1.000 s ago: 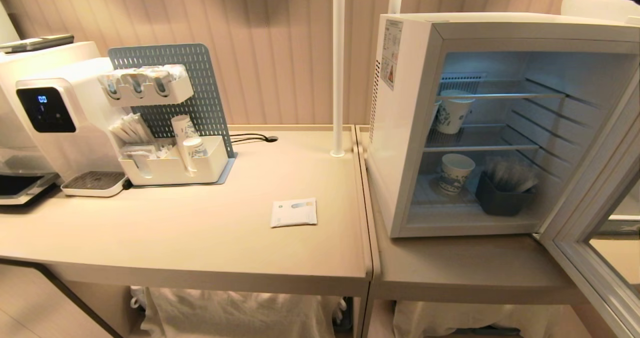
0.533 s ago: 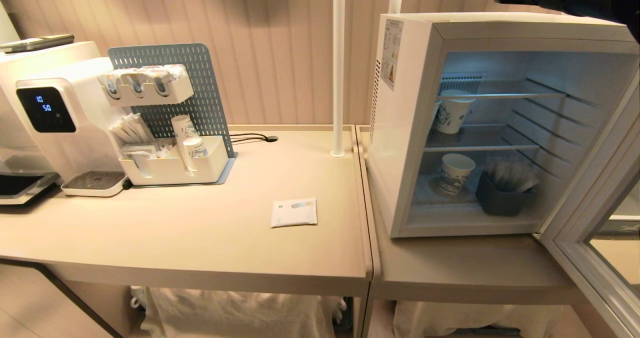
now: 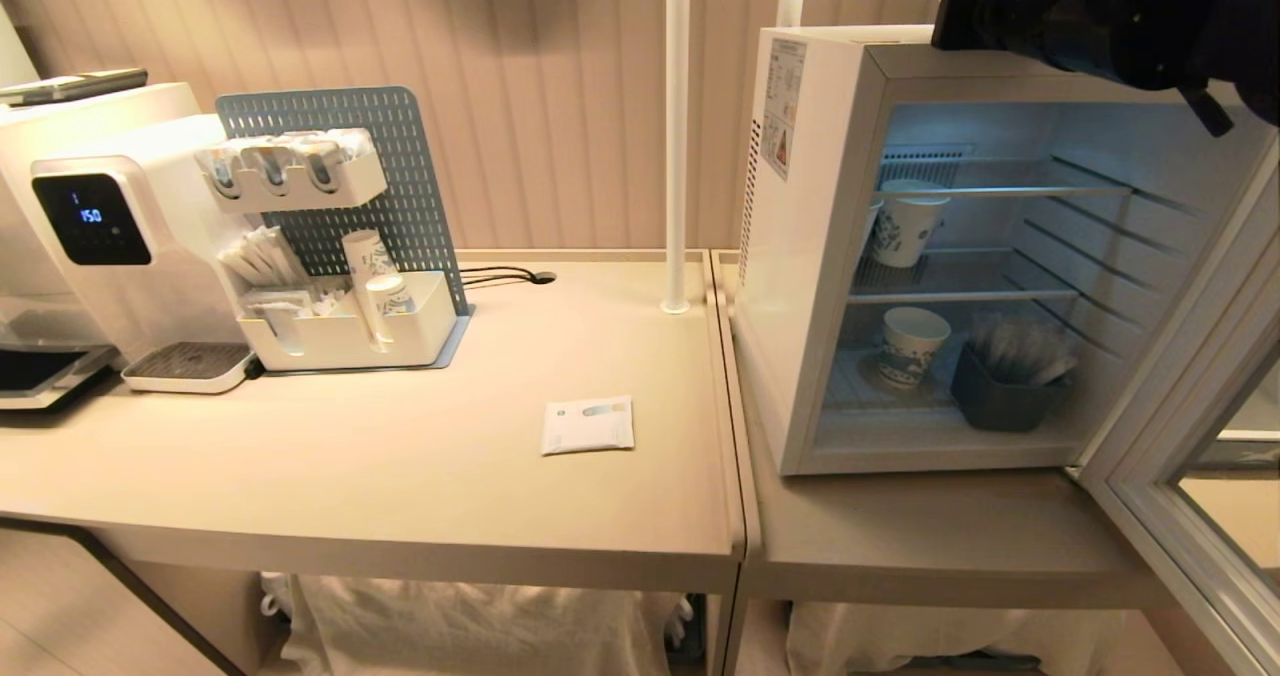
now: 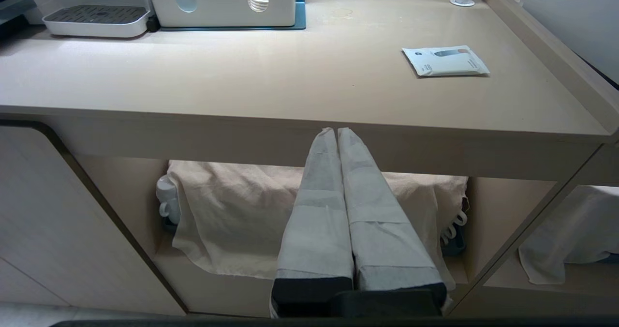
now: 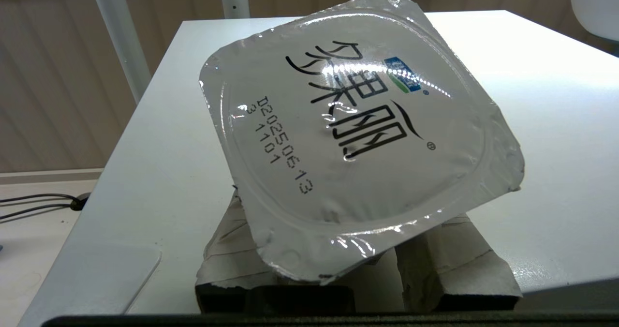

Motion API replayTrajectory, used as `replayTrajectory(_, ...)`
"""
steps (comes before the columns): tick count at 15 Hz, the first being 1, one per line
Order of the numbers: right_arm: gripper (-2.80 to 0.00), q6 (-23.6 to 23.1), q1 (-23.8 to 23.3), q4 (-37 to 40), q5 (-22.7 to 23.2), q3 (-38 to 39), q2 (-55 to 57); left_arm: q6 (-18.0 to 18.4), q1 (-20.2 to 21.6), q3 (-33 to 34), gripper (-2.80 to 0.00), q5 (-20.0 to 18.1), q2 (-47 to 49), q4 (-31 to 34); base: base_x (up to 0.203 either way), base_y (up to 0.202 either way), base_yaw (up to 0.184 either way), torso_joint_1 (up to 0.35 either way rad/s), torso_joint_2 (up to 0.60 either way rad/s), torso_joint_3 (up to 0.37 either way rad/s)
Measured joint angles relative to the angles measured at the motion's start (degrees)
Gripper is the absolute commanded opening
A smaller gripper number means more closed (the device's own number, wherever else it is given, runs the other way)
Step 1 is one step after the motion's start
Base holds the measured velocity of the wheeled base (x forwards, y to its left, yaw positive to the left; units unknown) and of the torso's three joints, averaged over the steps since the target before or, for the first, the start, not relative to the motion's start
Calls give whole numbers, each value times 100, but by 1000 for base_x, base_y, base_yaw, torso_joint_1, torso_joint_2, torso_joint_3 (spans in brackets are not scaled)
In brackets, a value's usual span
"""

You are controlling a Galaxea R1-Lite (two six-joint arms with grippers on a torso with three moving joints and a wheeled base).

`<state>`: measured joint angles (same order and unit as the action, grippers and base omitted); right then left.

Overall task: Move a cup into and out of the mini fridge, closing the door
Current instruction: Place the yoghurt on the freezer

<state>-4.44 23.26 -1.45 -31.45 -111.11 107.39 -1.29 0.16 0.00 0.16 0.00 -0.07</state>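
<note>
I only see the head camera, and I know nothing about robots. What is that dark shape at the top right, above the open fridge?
Observer: That is the right arm. Its wrist camera shows the right gripper clamped on the cup, a foil-lidded tub, tilted.
Operator: Is the tub inside the fridge?
Observer: No, it is above the white top of the mini fridge; whether it touches that top I cannot tell.
Operator: And the other arm?
Observer: The left gripper is shut and empty, low in front of the edge of the table, facing a cloth draped on the shelf below.
</note>
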Motion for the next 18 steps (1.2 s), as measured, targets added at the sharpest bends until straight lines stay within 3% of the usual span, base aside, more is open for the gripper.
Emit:
replayTrajectory(2,-280,3,0,11,-44,5,27,0,0,0,-280,-2,0,1,0,0,0,0,0,0)
replayTrajectory(3,0,6,0,20,-38,13,28,-1,0,0,-280,-1,0,0,0,0,0,0,0,0)
replayTrajectory(10,0,39,0,41,-41,101,-24,0,0,0,-280,0,0,0,0,0,0,0,0,0)
replayTrajectory(18,0,221,9,6,-48,976,-664,0,0,0,-280,-3,0,-2,0,0,0,0,0,0)
